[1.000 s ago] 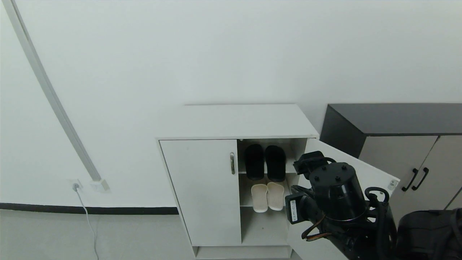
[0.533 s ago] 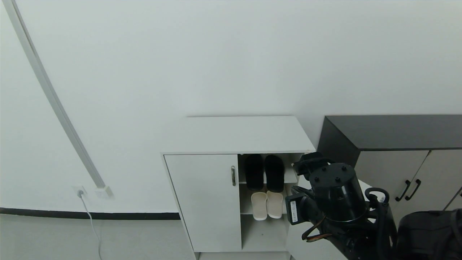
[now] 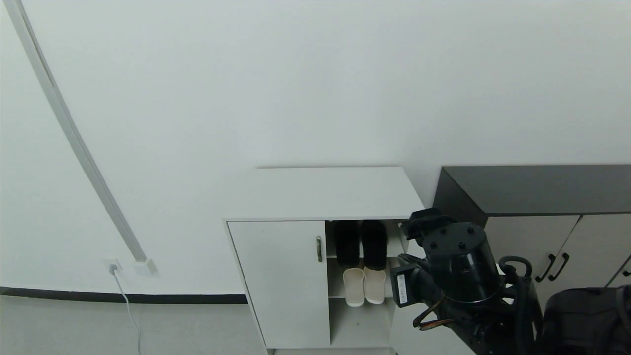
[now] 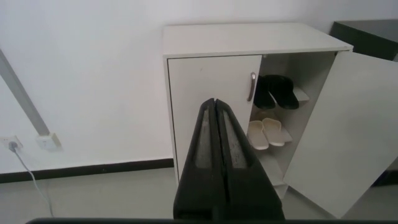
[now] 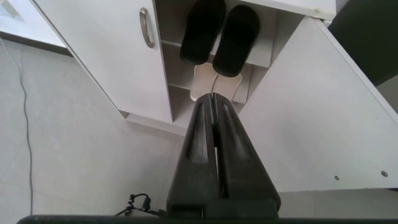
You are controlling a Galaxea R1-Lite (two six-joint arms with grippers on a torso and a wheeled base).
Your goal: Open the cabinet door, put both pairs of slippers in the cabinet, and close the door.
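Observation:
The white cabinet (image 3: 325, 193) stands against the wall with its left door (image 3: 278, 281) closed and its right door (image 4: 348, 124) swung open. A black pair of slippers (image 3: 361, 242) lies on the upper shelf. A beige pair (image 3: 364, 286) lies on the shelf below. My right gripper (image 5: 213, 98) is shut and empty, a short way in front of the open compartment and beside the open door (image 5: 311, 106). My left gripper (image 4: 214, 104) is shut with nothing in it and is held well back from the closed door (image 4: 208, 99).
A dark-topped cabinet (image 3: 532, 187) with black handles (image 3: 553, 267) stands just right of the white one. Left of it on the wall are a socket with a hanging cable (image 3: 114, 269) and a slanted conduit (image 3: 74, 133). Bare floor (image 4: 93, 193) lies in front.
The whole head picture has shifted: the cabinet now sits lower and looks smaller, so the camera moved. Both pairs of slippers stay on their shelves.

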